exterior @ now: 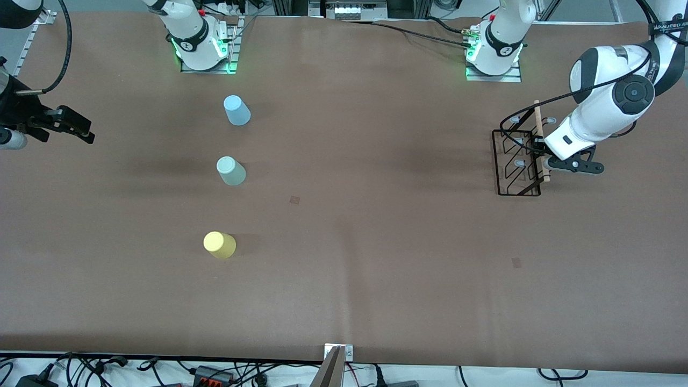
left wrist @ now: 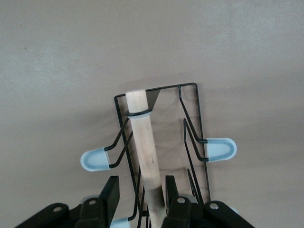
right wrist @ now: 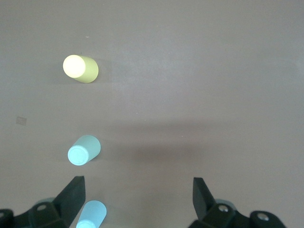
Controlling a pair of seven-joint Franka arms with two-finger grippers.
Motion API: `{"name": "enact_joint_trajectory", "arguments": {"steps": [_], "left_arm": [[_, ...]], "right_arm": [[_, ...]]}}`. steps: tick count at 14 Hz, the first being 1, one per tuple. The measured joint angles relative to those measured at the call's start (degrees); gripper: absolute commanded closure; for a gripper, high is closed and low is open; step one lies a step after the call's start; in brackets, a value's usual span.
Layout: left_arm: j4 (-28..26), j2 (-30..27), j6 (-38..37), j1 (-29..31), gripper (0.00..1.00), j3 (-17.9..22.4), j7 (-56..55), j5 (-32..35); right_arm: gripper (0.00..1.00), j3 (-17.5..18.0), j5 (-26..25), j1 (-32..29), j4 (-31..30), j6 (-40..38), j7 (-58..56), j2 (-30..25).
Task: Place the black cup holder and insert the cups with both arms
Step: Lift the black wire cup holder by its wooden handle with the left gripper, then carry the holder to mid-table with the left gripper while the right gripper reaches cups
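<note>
Yellow cup (exterior: 219, 244) nearest on the surface (exterior: 376, 269), grey-green cup (exterior: 230, 171) then blue cup (exterior: 236, 110) farther; left pincer (exterior: 543, 156) straddles the black cup holder (exterior: 517, 164)'s wooden handle (left wrist: 145, 152), fingers spread; right pincer (right wrist: 137, 192) waits, released.

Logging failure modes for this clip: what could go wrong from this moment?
The left gripper straddles the cup holder's wooden handle off-centre, one finger touching, the other apart; closing could tilt the rack. The right gripper waits open, away from the blue, grey-green and yellow cups, which look light enough to tip over.
</note>
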Motion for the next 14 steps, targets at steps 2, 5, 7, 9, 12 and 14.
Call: {"name": "enact_joint_trajectory", "arguments": {"steps": [2,5,7,9,12,14], "left_arm": [[-0.3,0.0,0.0,0.0,0.88,0.5,0.0,0.0],[-0.6,-0.1,0.0,0.2,0.99,0.9,-0.3,0.0],[-0.7,-0.2,-0.5,0.2,0.99,1.0,-0.2,0.0],[0.3,-0.3,-3.1,-0.3,0.99,0.9,-1.6,-0.9],[8.8,-0.6,-14.9,-4.4,0.99,0.3,-3.2,-5.1],[17.5,-0.2,-23.6,-9.4,0.99,-0.2,-6.4,-7.2]], "right_arm": [[0.00,0.0,0.0,0.0,0.0,0.0,0.0,0.0],[0.00,0.0,0.0,0.0,-0.1,0.0,0.0,0.1],[0.00,0.0,0.0,0.0,-0.1,0.0,0.0,0.1],[0.00,0.0,0.0,0.0,-0.2,0.0,0.0,0.2],[0.00,0.0,0.0,0.0,-0.2,0.0,0.0,0.2],[0.00,0.0,0.0,0.0,-0.2,0.0,0.0,0.2]]}}
